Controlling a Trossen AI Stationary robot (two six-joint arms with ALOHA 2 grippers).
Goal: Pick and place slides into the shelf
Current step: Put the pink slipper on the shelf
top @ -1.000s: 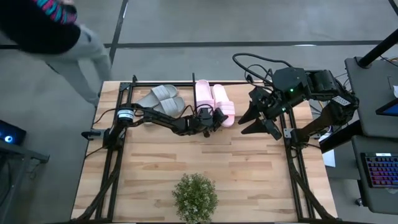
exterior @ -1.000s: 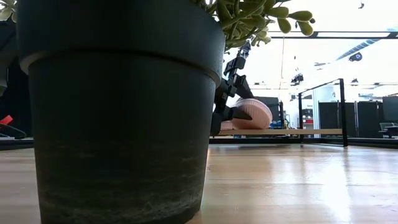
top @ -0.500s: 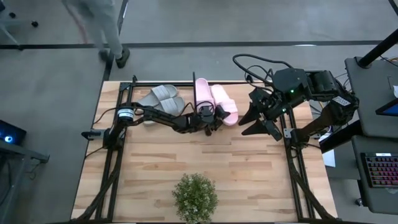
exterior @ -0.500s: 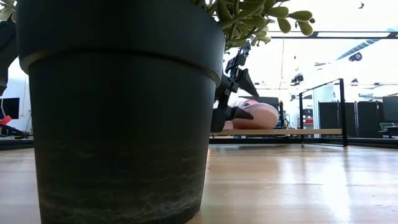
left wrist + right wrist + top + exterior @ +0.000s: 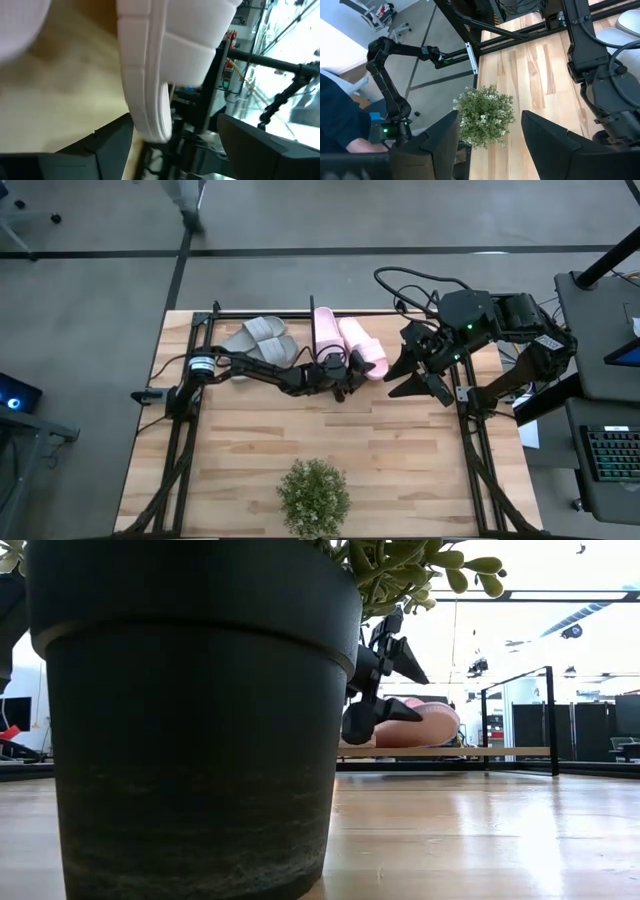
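While the grey slides (image 5: 258, 338) lie at the left end of the shelf (image 5: 215, 320), the left hand (image 5: 337, 375) has drawn back a little from the pink slides (image 5: 343, 343), which shifted rightward over the last second, suggesting that pair is nearly settled; its fingers (image 5: 107, 145) stand apart around the toe end of one pink slide, gripping nothing, and the right hand (image 5: 408, 375) waits spread wide over the worktop's (image 5: 400, 470) right side

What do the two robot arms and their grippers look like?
Both arms are dark, almost black. The left arm is slim, with a white-and-blue round label near its base. The right arm is bulkier, with looping black cables and a small green light. Each gripper has two dark, wedge-shaped fingers.
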